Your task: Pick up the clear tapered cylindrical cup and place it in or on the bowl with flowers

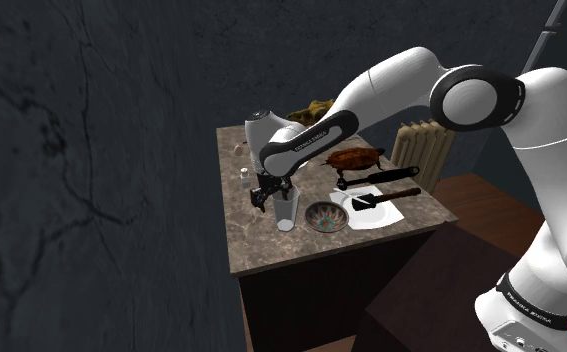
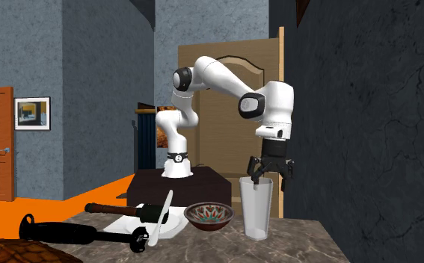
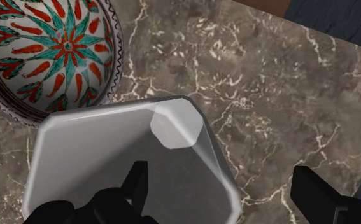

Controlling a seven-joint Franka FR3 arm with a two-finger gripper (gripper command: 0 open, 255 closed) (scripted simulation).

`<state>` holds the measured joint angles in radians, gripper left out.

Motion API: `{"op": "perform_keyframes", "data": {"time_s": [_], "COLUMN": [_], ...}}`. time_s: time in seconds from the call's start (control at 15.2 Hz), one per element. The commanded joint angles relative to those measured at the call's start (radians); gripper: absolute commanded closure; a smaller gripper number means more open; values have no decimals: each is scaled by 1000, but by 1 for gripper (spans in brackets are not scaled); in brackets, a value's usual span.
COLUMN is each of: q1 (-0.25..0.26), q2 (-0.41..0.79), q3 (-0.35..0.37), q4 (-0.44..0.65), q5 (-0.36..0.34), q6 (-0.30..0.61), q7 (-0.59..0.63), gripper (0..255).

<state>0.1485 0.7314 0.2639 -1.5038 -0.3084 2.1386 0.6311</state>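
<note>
The gripper (image 3: 226,184), fingers apart, hung over the clear cup (image 3: 109,146) standing on the table (image 1: 271,250) just beside the bowl (image 3: 51,51); probably light, stiff and slippery, it seemed best pinched across its rim wall.

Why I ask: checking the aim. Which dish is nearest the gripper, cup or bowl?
The clear cup: the open gripper hangs over its rim, while the flowered bowl stands beside it.
</note>
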Motion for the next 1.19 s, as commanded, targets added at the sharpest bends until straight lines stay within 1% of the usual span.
{"op": "perform_keyframes", "data": {"time_s": [0.0, 0.13, 0.2, 0.79, 1.12], "q1": [0, 0, 0, 0, -5], "q2": [0, 0, 0, 0, -38], "q3": [0, 0, 0, 0, 8], "q4": [0, 0, 0, 0, 7], "q5": [0, 0, 0, 0, 12], "q6": [0, 0, 0, 0, -43], "q7": [0, 0, 0, 0, -9], "gripper": [0, 0, 255, 255, 255]}}
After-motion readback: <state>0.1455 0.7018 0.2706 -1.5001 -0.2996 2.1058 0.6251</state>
